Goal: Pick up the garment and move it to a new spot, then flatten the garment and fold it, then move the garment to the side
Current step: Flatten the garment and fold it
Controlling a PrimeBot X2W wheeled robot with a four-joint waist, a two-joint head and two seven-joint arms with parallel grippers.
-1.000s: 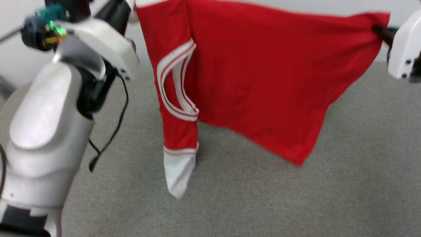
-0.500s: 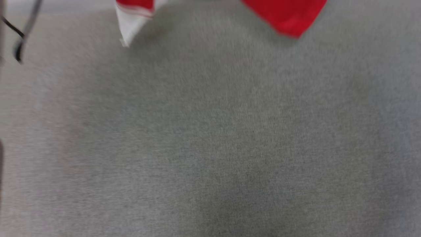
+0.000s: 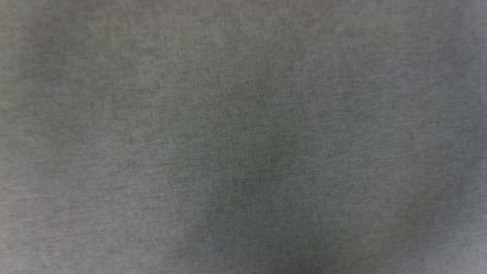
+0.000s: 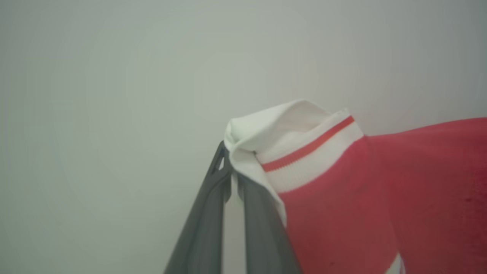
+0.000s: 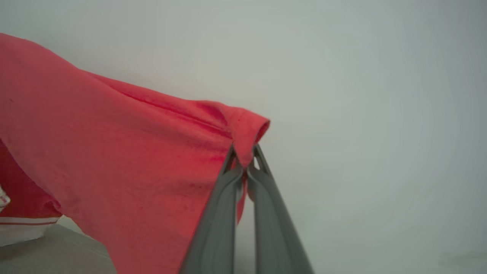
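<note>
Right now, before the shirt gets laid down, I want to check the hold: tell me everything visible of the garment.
The garment is a red, soft-looking T-shirt with a white sleeve edged in red-and-white striped trim. It hangs in the air, spread between both arms: the left gripper is shut on the bunched white sleeve, the right gripper on a folded red edge. Cloth drapes from both pinches in loose folds; another white striped part hangs low near the grey table top.

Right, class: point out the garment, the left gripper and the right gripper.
garment (image 5: 114, 152), right wrist view, red body cloth.
left gripper (image 4: 231, 172), left wrist view, between fingertips.
right gripper (image 5: 244, 160), right wrist view, between fingertips.
</note>
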